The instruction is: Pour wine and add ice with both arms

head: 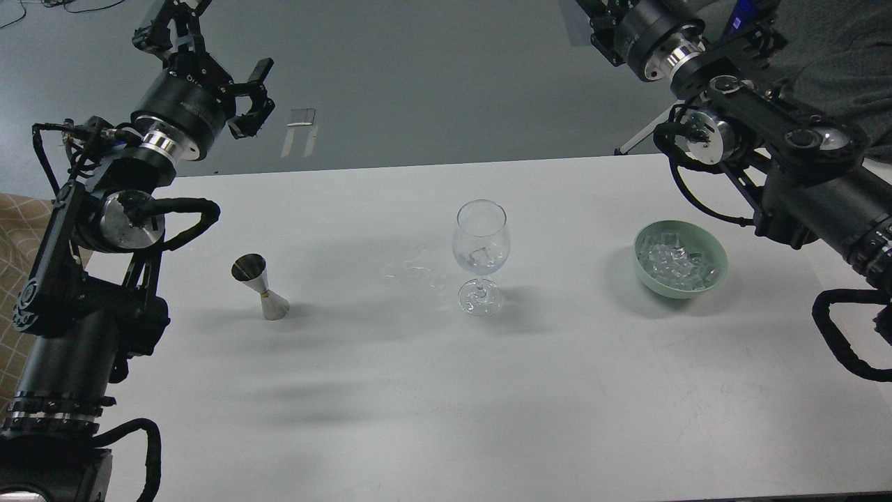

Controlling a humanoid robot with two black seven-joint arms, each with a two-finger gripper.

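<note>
Both grippers hanging clear of the wine glass
Left gripper, fingers apart, is hovering far left of it; right gripper's state is not showing

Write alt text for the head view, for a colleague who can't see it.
A white table holds a steel jigger on the left, a clear wine glass with an ice cube inside at centre, and a green bowl of ice cubes on the right. Small wet spots lie left of the glass. Both black arms are raised clear; the left end effector is open and empty.
</note>
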